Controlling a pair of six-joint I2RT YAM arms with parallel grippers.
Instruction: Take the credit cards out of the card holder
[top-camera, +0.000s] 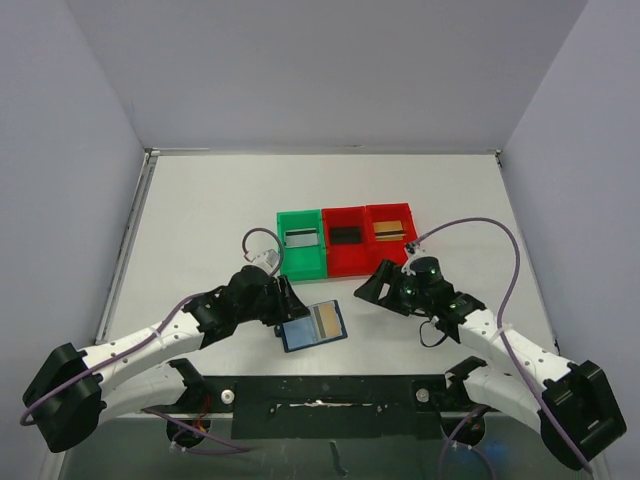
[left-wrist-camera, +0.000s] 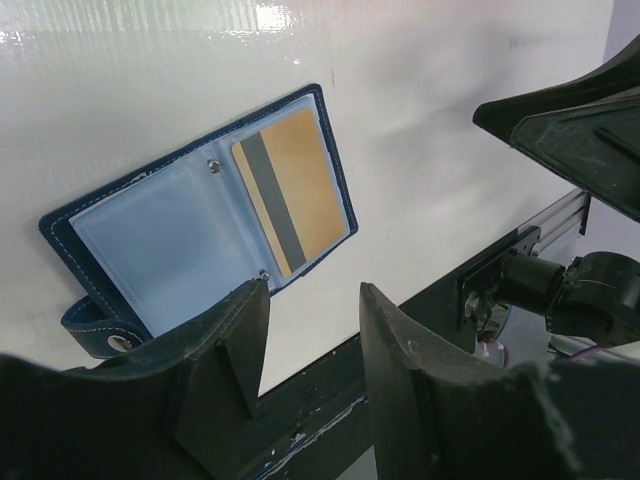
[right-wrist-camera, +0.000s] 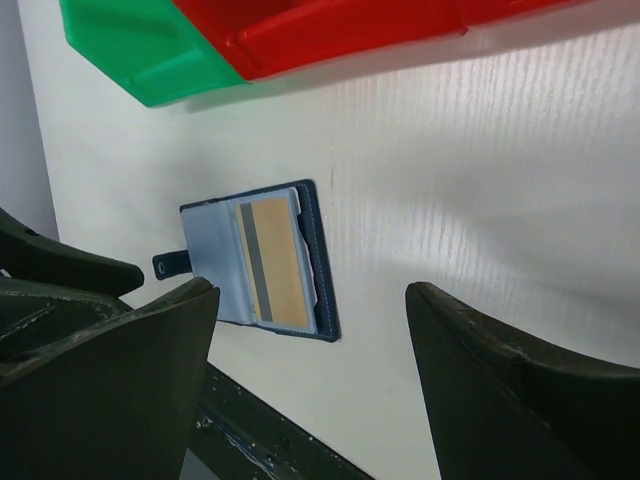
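The card holder lies open on the table near the front edge, dark blue with blue-grey pockets. A tan credit card with a dark stripe sits in its right pocket. The holder and card show in the left wrist view, and the holder and card in the right wrist view. My left gripper is open and empty just left of the holder, fingers near its edge. My right gripper is open and empty, to the holder's right.
A green bin and two red bins stand in a row behind the holder. They hold a greyish card, a black card and a tan card. The table's black front rail is close by.
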